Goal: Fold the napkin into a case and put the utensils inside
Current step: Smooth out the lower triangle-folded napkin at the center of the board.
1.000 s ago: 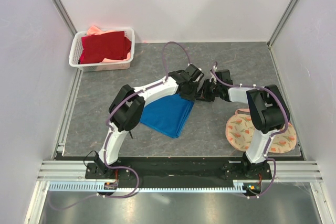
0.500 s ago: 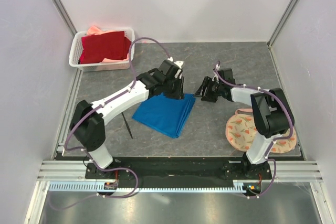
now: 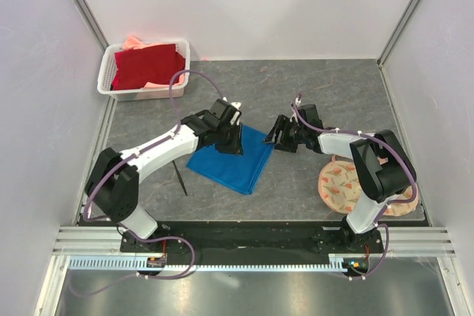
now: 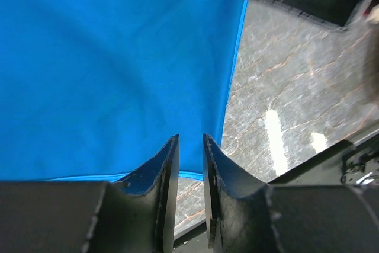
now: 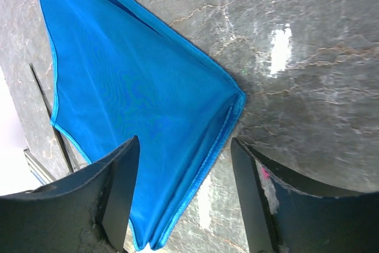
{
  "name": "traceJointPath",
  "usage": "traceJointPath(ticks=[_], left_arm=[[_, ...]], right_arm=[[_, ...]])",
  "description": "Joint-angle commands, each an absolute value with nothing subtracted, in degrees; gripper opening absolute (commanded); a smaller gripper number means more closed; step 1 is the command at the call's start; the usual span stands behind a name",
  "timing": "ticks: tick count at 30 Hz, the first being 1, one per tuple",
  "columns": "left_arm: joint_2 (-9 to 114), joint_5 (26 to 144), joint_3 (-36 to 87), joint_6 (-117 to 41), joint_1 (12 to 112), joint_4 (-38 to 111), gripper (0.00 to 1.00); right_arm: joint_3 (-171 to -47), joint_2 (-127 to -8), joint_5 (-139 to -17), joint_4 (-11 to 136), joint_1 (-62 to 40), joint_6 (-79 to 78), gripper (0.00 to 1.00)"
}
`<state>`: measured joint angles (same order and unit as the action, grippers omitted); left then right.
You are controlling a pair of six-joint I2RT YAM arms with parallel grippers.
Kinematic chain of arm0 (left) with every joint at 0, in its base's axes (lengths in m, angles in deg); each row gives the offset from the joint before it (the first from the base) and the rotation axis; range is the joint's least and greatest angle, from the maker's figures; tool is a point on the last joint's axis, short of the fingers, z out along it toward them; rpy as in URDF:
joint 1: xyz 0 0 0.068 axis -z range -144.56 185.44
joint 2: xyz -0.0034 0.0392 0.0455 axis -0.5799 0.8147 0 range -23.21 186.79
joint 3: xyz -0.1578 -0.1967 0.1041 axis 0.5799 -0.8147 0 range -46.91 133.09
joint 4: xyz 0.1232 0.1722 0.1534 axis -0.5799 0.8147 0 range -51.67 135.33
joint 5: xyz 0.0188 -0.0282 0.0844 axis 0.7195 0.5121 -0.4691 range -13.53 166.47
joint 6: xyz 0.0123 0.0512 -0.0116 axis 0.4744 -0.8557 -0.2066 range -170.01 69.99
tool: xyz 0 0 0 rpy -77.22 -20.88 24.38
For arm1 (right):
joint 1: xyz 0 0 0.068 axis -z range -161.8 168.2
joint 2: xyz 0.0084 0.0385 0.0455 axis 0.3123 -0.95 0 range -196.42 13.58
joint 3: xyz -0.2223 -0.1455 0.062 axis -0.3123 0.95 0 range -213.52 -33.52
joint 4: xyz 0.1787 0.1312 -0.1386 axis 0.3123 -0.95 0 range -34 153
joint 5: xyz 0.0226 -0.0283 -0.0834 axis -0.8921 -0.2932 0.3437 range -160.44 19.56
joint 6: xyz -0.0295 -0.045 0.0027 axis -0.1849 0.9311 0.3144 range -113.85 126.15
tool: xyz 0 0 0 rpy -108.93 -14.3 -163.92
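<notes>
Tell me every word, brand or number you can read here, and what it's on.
No readable text anywhere.
The napkin is plain blue; the white basket and the floral round mat carry no words.
The small orange parts at the arm bases are too small to read.

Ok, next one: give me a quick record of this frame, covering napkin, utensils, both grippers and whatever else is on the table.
napkin: blue, folded in layers, flat on the table, not yet a narrow case
utensils: only one thin black piece seen, on the table left of the napkin, outside it
left gripper: over the napkin's middle, jaws narrowly apart, nothing between
right gripper: wide open above the napkin's right corner
other: white basket holding red cloth, far left; peach floral mat, near right
</notes>
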<state>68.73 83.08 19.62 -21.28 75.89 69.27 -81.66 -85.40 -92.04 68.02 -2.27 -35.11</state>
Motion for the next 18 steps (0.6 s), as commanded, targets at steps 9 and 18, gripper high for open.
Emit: traceJointPath(ticks=[9, 18], left_arm=[[60.5, 86.4, 16.5, -20.8, 70.8, 66.2, 0.29], [59.4, 90.3, 13.7, -18.4, 70.4, 64.1, 0.28]], right_arm=[[-83.9, -90.8, -82.5, 65.9, -2.8, -31.7, 0.35], [-105.8, -99.6, -79.6, 50.8, 1.0, -10.8, 0.00]])
